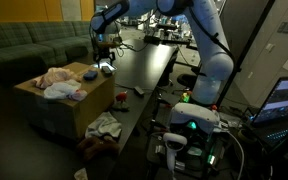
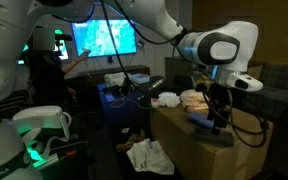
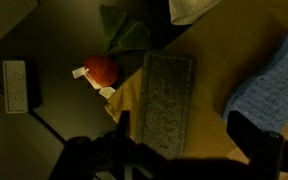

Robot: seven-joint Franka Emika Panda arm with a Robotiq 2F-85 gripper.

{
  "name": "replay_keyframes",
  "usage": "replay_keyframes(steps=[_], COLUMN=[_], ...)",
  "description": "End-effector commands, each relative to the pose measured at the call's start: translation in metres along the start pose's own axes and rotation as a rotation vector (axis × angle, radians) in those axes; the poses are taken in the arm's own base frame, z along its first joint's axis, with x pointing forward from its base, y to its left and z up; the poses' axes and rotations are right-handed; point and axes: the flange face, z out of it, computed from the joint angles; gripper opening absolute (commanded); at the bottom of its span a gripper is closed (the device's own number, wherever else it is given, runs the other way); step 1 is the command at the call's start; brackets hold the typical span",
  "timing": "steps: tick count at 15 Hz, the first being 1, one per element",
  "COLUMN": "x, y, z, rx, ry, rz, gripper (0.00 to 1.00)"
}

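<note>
A dim room is surrounding the work. In an exterior view one green sofa (image 1: 24, 45) is running along the far left and one long dark table (image 1: 149, 68) is stretching away beside it. One lit wall screen (image 2: 104, 38) is glowing in an exterior view. One cardboard box (image 1: 64, 112) is standing near the table's left edge.

The gripper (image 3: 184, 140) is hanging directly above the box top, its two fingers (image 3: 252, 140) standing wide apart and gripping nothing. One gray rectangular block (image 3: 166, 100) is lying flat on the cardboard, reaching in between them (touching neither finger, as far as the wrist view is showing). One blue knitted cloth (image 3: 269, 85) is lying just to its right, near the right finger.

Left of the box edge in the wrist view, lower down, one red round object (image 3: 101, 68) with dark green leaves (image 3: 129, 35) and one white rectangular block (image 3: 16, 85) are lying. One heap of pale garments (image 1: 59, 80) is sitting on the box's far side, and one more pile of laundry (image 1: 104, 127) is lying on the table.
</note>
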Motion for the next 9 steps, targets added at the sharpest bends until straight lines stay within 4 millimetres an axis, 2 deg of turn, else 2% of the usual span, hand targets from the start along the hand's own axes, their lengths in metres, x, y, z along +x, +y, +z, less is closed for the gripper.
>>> replay_keyframes(steps=[1, 4, 9], x=[-0.019, -0.027, -0.03], y=[-0.013, -0.026, -0.041], z=[-0.028, -0.034, -0.027], rx=[0.047, 0.076, 0.116], ry=[0.007, 0.009, -0.006], rz=[0.046, 0.086, 0.152], gripper=[1.0, 1.0, 1.0])
